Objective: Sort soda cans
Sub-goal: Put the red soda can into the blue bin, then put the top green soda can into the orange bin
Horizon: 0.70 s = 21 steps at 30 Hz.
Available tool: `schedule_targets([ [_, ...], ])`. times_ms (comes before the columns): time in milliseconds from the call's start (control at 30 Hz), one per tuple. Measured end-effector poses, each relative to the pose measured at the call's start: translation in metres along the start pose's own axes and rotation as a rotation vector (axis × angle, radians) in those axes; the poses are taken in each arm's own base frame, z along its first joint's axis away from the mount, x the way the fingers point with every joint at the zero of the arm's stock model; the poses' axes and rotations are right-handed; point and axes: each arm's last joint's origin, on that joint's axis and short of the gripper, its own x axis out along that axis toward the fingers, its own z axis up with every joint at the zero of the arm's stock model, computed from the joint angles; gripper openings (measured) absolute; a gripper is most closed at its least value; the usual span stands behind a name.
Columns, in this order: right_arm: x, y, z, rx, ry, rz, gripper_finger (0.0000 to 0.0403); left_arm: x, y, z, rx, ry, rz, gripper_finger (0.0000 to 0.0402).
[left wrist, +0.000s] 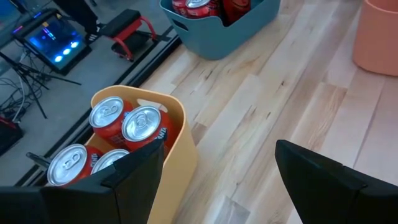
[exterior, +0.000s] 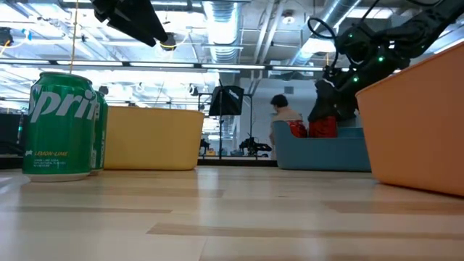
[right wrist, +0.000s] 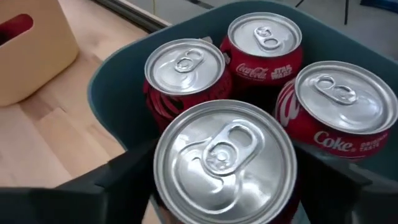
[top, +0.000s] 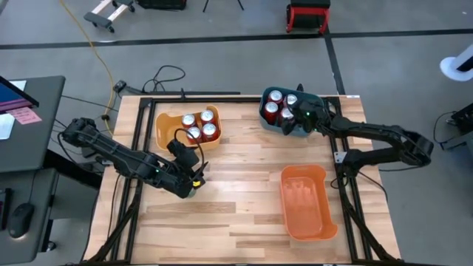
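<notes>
Two green cans (exterior: 61, 125) stand upright on the table at its near left, one behind the other. My left gripper (left wrist: 217, 162) hangs open and empty above them, near the yellow bin (top: 166, 125), which holds several red cans (left wrist: 143, 124). My right gripper (top: 292, 118) is inside the teal bin (top: 314, 100) at the far right. It is open around a red can (right wrist: 224, 155) next to three other red cans (right wrist: 264, 37) that stand upright in the bin. My right gripper has the red can between its two open fingers (right wrist: 127, 174), not gripped, just under the silver top (right wrist: 180, 186). The fingers come down from above. The can is upright among the other cans. Its top hides whether its bottom rests in the bin.
An orange bin (top: 304, 201) lies at the near right with nothing in it. Bare wood lies between the three bins. Black frame rails run along the table's edges. A person (exterior: 284, 109) shows in the room behind the table.
</notes>
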Motion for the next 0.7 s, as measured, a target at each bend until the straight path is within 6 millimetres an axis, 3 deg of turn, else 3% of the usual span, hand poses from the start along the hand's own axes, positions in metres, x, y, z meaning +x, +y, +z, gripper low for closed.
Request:
schedule_targets([
  [133,0.0,0.0,0.002,0.002,-0.013,-0.005,0.0385,0.0,0.0,0.0,0.0,0.001,-0.002,0.03],
  [400,-0.004,0.0,0.003,0.007,-0.021,0.0,0.0375,-0.002,-0.001,-0.001,0.001,0.006,-0.016,0.03],
  [700,-0.039,0.011,0.013,-0.017,-0.124,0.083,0.0375,-0.019,-0.005,-0.009,0.075,-0.021,-0.032,0.03],
])
